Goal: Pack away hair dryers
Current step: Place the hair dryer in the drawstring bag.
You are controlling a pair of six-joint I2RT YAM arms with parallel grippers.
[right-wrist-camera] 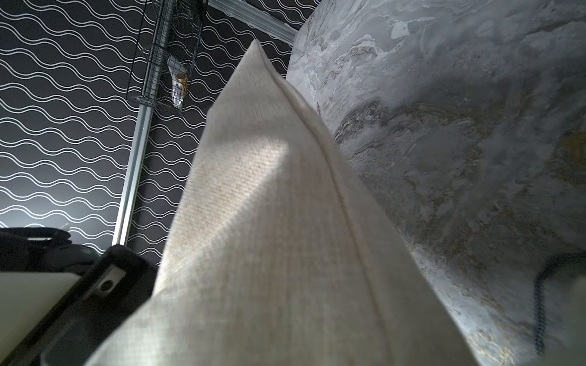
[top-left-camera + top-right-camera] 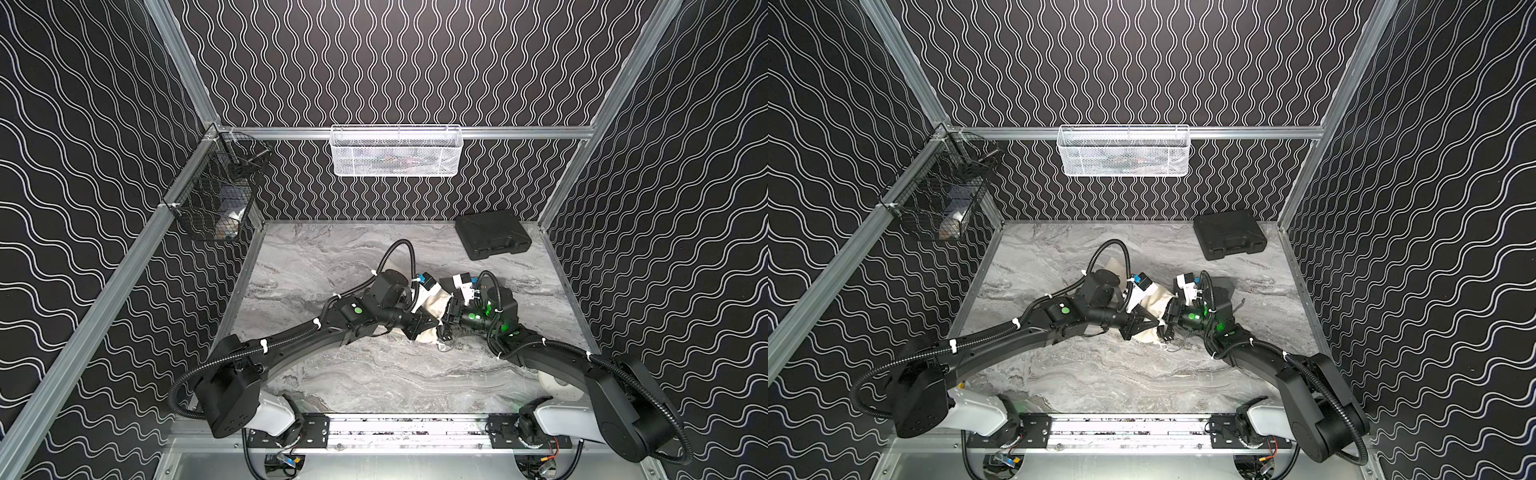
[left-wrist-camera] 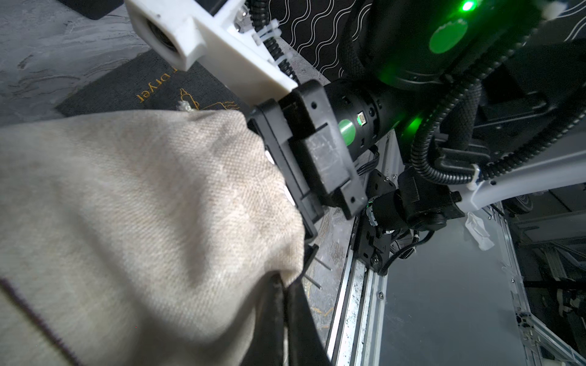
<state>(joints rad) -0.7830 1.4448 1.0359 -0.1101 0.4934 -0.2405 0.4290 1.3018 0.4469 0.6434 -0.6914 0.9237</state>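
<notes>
Tension matters: left end effector (image 3: 285,317), fully closed, pinches the beige woven cloth pouch (image 3: 142,206) at its mouth; right end effector (image 3: 279,177) is buried inside, spread impossible to tell. Hidden, the hair dryer is presumably inside; black plug (image 2: 444,336) hangs above grey marbled tabletop (image 2: 374,374), so tuck it in.

A lab robot cell is shown — a marble-patterned table (image 2: 374,374) is enclosed by wave-printed panels (image 2: 395,62) on aluminium framing (image 2: 519,132), and a left arm (image 2: 291,345) and a right arm (image 2: 557,365) are mounted on a rail (image 2: 409,430) at the table's front edge.
</notes>
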